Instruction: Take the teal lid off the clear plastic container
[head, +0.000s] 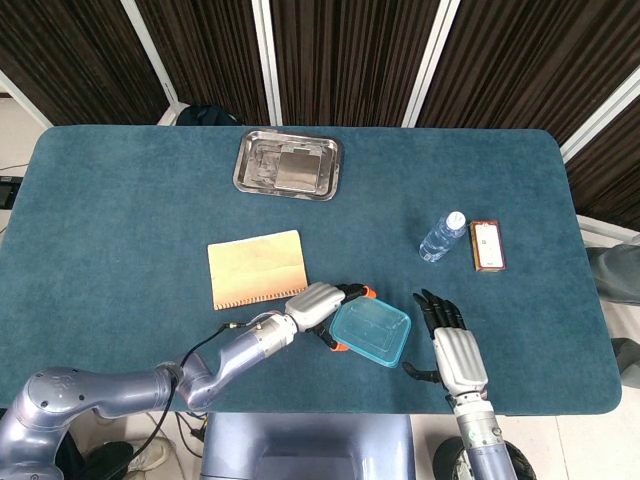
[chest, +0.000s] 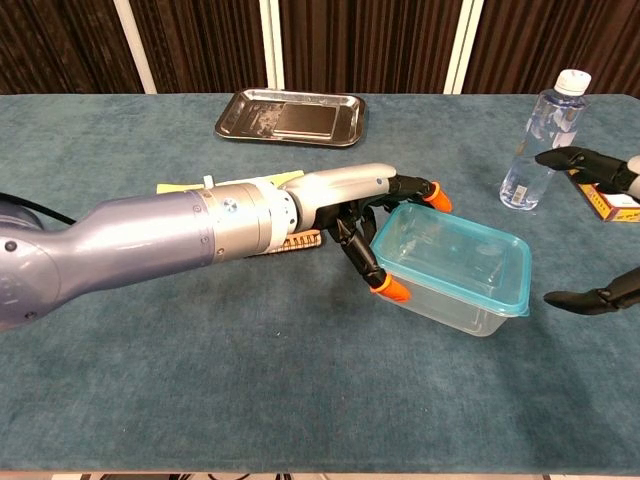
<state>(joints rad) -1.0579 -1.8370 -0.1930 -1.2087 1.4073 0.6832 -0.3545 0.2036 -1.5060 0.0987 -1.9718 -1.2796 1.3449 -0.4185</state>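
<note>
The clear plastic container (head: 368, 334) (chest: 440, 285) stands near the table's front edge with its teal lid (head: 372, 325) (chest: 462, 252) seated on top. My left hand (head: 322, 306) (chest: 362, 228) grips the container's left end, one orange fingertip at the far corner and another at the near corner. My right hand (head: 450, 346) hovers just right of the container, palm down, fingers spread, holding nothing. In the chest view only its fingertips (chest: 585, 160) show at the right edge, a short gap from the lid.
A steel tray (head: 288, 165) (chest: 290, 117) lies at the back. A yellow notepad (head: 257, 268) (chest: 225, 190) sits behind my left forearm. A water bottle (head: 441, 237) (chest: 540, 140) and a small red box (head: 487, 245) (chest: 605, 190) stand at the right.
</note>
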